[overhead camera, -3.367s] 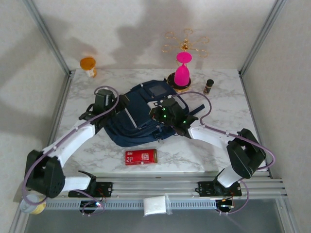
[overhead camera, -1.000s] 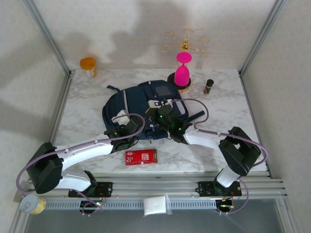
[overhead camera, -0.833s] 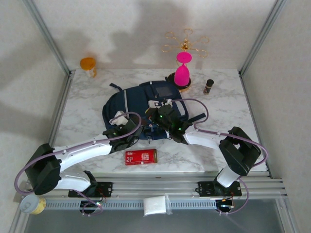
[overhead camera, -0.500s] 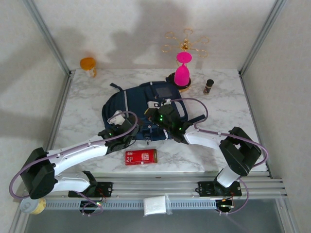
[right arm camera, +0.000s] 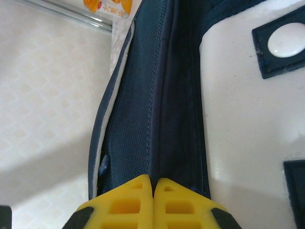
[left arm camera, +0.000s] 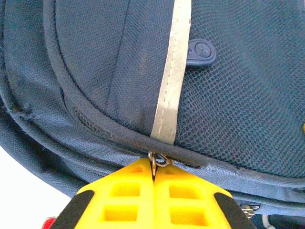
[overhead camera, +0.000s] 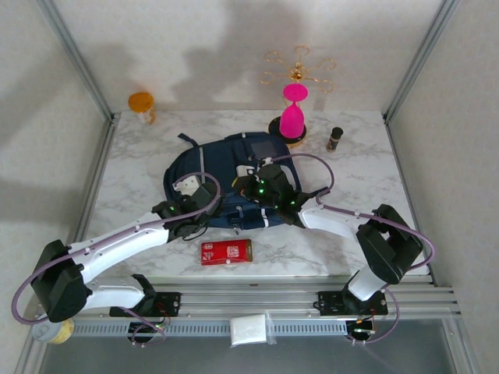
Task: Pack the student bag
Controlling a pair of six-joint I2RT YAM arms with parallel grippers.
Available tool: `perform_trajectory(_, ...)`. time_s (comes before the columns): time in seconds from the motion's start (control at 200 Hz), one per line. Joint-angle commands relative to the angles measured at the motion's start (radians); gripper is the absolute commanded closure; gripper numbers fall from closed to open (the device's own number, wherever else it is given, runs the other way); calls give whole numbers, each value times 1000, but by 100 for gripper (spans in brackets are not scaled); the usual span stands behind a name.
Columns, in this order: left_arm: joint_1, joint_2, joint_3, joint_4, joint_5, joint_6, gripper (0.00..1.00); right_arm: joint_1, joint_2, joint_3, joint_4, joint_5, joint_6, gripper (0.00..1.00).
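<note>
while outstretched, left tool (left arm camera: 153, 168) at bag (left arm camera: 95, 86)

the student bag (left arm camera: 95, 71) is matt woven cloth.

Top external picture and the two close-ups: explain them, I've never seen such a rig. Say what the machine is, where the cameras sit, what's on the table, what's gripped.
Two white robot arms are bolted at the table's near edge. The wide picture looks down from above; each close-up comes from a wrist camera, yellow fingers at the bottom. On the marble table lie the student bag, a red box, a pink goblet shape and a dark bottle. The left gripper is shut on the bag's zipper pull; the right gripper pinches a fold of the bag.
</note>
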Motion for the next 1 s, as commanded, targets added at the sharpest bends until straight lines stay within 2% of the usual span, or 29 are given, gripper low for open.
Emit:
perform_trajectory(0.0,57,-10,-12,-104,-50,162,99,-9,-36,65,13,-85,-42,100)
perform_trajectory(0.195,84,-27,-7,-141,-89,207,100,-51,-55,89,-93,-61,-89,100)
perform_trajectory(0.335,82,-34,-15,-150,-62,242,100,-95,-70,131,-194,-37,-154,100)
perform_trajectory(0.506,77,-45,0,-127,-22,282,100,-107,-37,175,-226,-57,-197,100)
perform_trajectory(0.586,47,-54,2,-121,-4,296,100,-119,-3,180,-142,-136,-235,100)
perform_trajectory(0.686,15,-60,-3,-132,13,289,100,-121,73,269,-153,-173,-317,100)
perform_trajectory(0.776,-24,-73,-3,-132,36,273,100,-124,148,339,-120,-272,-358,100)
perform_trajectory(0.996,-104,-85,13,-113,60,230,100,-124,325,559,-200,-348,-491,100)
